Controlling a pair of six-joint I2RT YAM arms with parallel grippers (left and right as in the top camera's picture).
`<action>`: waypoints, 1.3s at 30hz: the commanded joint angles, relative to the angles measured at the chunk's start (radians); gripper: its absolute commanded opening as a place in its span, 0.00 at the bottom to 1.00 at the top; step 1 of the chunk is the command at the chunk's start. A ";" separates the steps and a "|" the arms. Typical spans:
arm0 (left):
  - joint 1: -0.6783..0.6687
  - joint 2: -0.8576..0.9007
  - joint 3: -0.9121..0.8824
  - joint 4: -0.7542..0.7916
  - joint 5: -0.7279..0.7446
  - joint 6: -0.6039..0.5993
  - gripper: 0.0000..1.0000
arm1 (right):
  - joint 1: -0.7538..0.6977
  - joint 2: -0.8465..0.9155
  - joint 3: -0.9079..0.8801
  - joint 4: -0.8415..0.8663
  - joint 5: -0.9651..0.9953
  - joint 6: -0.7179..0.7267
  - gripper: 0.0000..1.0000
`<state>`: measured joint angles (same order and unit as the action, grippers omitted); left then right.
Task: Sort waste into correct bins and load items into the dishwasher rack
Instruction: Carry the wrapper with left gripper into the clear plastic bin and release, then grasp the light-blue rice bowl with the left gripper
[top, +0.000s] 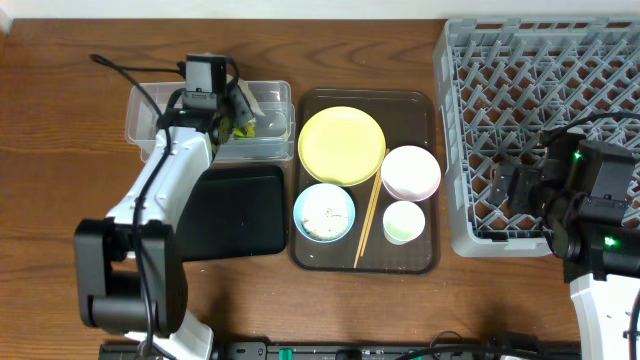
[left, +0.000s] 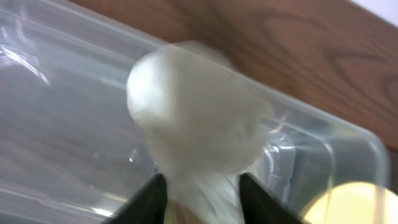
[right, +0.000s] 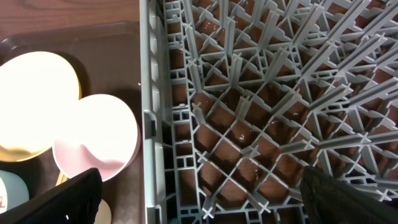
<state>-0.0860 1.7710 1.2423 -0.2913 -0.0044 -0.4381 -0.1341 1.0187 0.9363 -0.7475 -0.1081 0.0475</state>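
My left gripper (top: 238, 112) hangs over the clear tub (top: 272, 95) and is opening around the crumpled white napkin (left: 199, 124), which shows between its fingers (left: 202, 182) in the left wrist view. A green-yellow wrapper (top: 251, 127) lies in the tub. The yellow plate (top: 342, 145), pinkish bowl (top: 411, 172), blue bowl (top: 324, 211) with rice scraps, white cup (top: 404, 221) and chopsticks (top: 368, 218) sit on the brown tray. My right gripper (top: 512, 186) is open and empty over the near left part of the grey rack (top: 540, 70), its fingers (right: 205, 199) wide apart.
The black tray (top: 240, 210) lies in front of the tub, partly under my left arm. The brown serving tray (top: 420, 100) sits between the bins and the rack. The rack's left wall (right: 152, 124) stands beside the pinkish bowl (right: 93, 130).
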 joint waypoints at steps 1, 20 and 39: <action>0.003 -0.015 0.010 0.001 -0.015 0.000 0.46 | 0.010 -0.007 0.022 -0.002 -0.005 -0.011 0.99; -0.307 -0.256 -0.009 -0.438 0.150 0.131 0.51 | 0.010 -0.006 0.022 -0.001 -0.005 -0.011 0.99; -0.656 0.103 -0.029 -0.343 0.142 0.111 0.39 | 0.010 -0.007 0.022 -0.006 -0.005 -0.010 0.99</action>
<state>-0.7330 1.8469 1.2213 -0.6300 0.1436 -0.3367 -0.1341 1.0187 0.9367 -0.7490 -0.1081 0.0475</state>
